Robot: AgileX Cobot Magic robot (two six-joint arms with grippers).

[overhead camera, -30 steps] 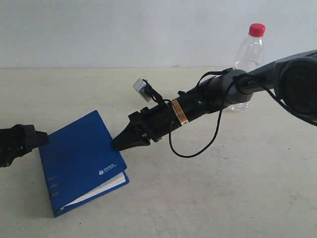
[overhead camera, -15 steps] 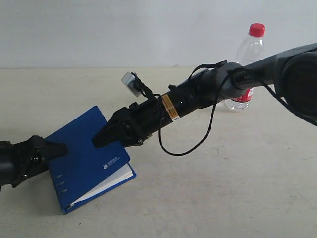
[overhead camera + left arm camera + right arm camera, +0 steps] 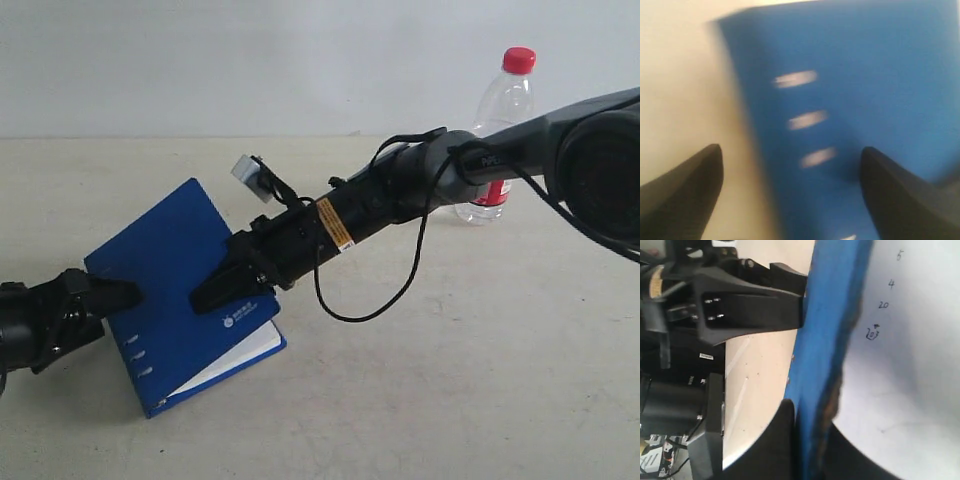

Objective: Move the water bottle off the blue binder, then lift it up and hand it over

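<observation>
The blue binder point(image 3: 170, 270) lies askew on the table at the left, its white pages showing at the near edge. My right gripper point(image 3: 215, 295) reaches across and is shut on the binder's cover edge point(image 3: 830, 315), one finger on each side, with a white page point(image 3: 910, 365) behind it. My left gripper point(image 3: 105, 315) is open at the binder's spine side, its jaws straddling the riveted edge point(image 3: 807, 120) of the binder point(image 3: 880, 75). The water bottle point(image 3: 505, 100) with the red cap stands on the table at the back right, off the binder, partly behind the right arm.
The beige table point(image 3: 450, 380) runs back to a pale wall. The right arm and its looping black cable point(image 3: 400, 290) stretch across the middle. One of the left fingers point(image 3: 750, 307) shows close to the binder in the right wrist view.
The binder has shifted right and turned. The right gripper has moved left. The left gripper has come in from the left edge to the spine.
</observation>
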